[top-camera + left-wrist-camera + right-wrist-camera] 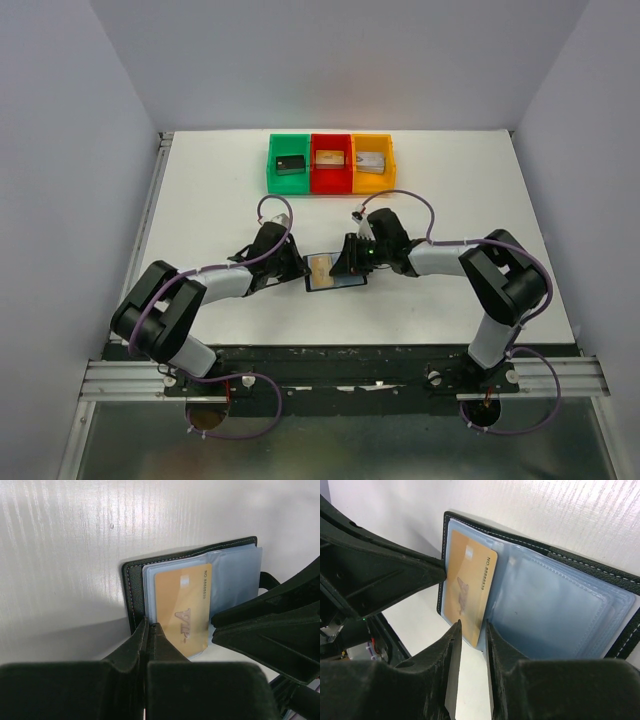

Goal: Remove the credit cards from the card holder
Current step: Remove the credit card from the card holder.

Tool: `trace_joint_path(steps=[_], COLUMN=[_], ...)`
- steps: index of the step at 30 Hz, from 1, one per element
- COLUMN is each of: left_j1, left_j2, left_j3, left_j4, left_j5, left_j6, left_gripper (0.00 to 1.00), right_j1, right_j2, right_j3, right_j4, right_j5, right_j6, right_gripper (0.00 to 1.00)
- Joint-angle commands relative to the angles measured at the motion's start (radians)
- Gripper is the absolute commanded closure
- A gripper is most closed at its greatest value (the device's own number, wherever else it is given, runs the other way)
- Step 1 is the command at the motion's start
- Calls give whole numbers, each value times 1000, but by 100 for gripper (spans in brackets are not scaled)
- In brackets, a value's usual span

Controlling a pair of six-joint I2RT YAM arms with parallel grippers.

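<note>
The left arm and right arm are bent inward, wrists lowered, so that the 2 pincers are faced tip to tip. The left pincer is closed tight; the right pincer is held narrowly parted.

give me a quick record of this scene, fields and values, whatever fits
card holder: lying open on the table, between both grippers
gold card: in a clear pocket, the only card visible
left gripper: fingers together, tips at the holder's edge
right gripper: narrow gap, card's corner between the fingers
bins: green, red, orange, in a row at the far side, one item in each
</note>
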Motion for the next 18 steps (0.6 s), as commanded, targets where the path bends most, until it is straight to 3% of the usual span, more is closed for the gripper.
trace_joint_path(steps=[1,18], left_j1=[-8,-16], left_j2=[22,35], left_j3=[8,16], left_j4=[-40,-44], left_j5=[-17,-19], left_j6=[15,21], left_gripper=[100,100], right_j1=[-14,-29], right_j2=[26,60], right_j3=[-18,-36], right_j4=[46,161], right_j5=[0,-88], right_j6=[16,90], right_gripper=[66,66])
